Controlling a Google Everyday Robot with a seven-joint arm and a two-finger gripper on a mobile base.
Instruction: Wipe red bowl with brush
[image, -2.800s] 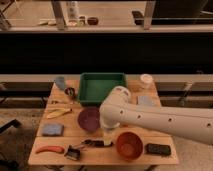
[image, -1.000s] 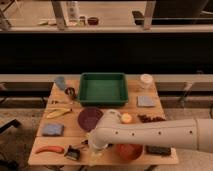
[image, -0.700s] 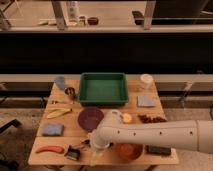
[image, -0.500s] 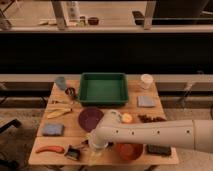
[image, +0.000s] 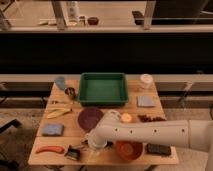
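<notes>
The red bowl (image: 129, 150) stands near the table's front edge, right of centre, and the white arm crosses just behind it. The brush (image: 74, 152) lies at the front left, a small dark thing with a pale head. Its handle seems to run right, towards my gripper (image: 93, 145). The gripper is down low over the table between the brush head and the red bowl, under the end of the arm. The arm's wrist hides most of the gripper and what lies beneath it.
A purple bowl (image: 90, 118) sits just behind the gripper and a green tray (image: 103, 89) at the back. An orange carrot-shaped thing (image: 50, 149) lies left of the brush and a black block (image: 159, 149) right of the red bowl. Cloths, cups and a banana (image: 57, 112) are spread around.
The arm has swung left and down, from between the purple bowl and the red bowl to the spot beside the brush. Over the last second it has sunk a little lower.
</notes>
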